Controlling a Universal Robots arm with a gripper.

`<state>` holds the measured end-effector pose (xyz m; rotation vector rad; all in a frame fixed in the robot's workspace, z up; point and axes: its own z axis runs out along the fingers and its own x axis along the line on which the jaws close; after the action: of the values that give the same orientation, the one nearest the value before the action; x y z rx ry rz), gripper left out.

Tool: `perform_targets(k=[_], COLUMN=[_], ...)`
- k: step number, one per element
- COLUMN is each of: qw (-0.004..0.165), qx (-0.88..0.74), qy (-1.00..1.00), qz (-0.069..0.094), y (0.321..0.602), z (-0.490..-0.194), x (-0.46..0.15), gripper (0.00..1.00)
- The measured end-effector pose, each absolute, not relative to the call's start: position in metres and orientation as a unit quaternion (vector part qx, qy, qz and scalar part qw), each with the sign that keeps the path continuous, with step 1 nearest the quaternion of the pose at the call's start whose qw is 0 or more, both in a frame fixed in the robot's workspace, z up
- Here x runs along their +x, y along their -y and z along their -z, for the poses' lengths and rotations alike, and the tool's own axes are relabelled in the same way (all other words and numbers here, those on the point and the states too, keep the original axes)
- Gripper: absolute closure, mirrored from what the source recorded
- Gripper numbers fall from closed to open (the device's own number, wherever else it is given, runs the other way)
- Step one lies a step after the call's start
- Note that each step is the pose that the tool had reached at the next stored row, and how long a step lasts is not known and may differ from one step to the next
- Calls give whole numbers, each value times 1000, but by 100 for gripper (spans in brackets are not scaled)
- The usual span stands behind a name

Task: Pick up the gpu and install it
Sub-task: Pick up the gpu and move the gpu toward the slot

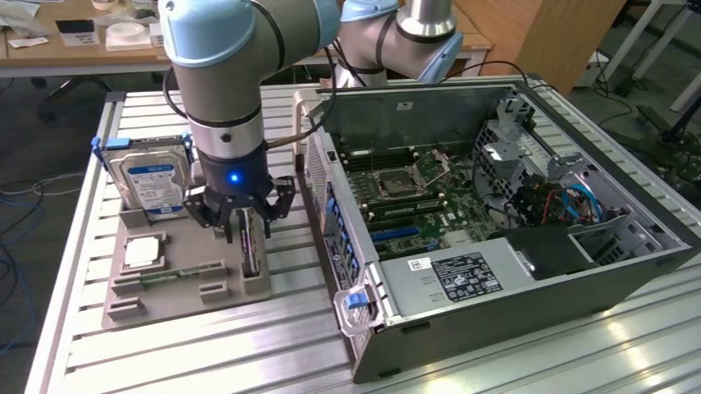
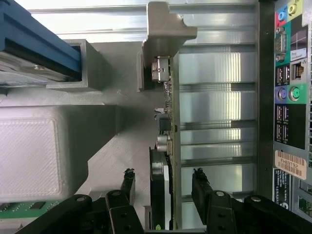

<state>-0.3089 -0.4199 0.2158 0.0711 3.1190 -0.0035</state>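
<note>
Black end effector [image 2: 163, 171] sits closest to the wrist camera, jaws spread wide and gripping nothing. Its fingers [image 2: 127, 185] straddle the gpu [image 2: 168, 122], one on each side, with a visible gap on both sides and no contact.

Gpu stands on its long edge in a slot of the grey printed tray [image 2: 112, 161], seen edge-on. Its grey metal bracket [image 2: 163, 34] is at the end away from the fingers. A strip of bare aluminium table [image 2: 219, 73] runs between the card and the rear port panel [image 2: 292, 83] of the computer case. That side is narrow but clear.

In the exterior view the end effector [image 1: 243, 230] hangs straight down over the gpu [image 1: 251, 256], at the tray [image 1: 197, 246] edge toward the exterior view's right. Computer case [image 1: 613, 279] lies just beside the tray on that side, lid off, with the motherboard [image 1: 405, 193] exposed and open room above it. Hard drive [image 1: 150, 185] stands upright at the tray's far end, near the arm. A processor [image 1: 143, 253] and a green memory stick [image 1: 164, 277] lie on the exterior view's left, apart from the card.

Hidden or cut off:
- The card's faces can't be read, only its top edge.
- Its near end is cut off behind the end effector body in the wrist view.
- Its upper part is covered by the fingers in the exterior view.
- Slot depth can't be told.
</note>
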Motion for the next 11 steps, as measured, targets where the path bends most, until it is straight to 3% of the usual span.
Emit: perform_targets(k=[11], qw=[11], qx=[9], qy=[-1000], qz=[2], y=[415], z=[-211], x=[-314], gripper=[41])
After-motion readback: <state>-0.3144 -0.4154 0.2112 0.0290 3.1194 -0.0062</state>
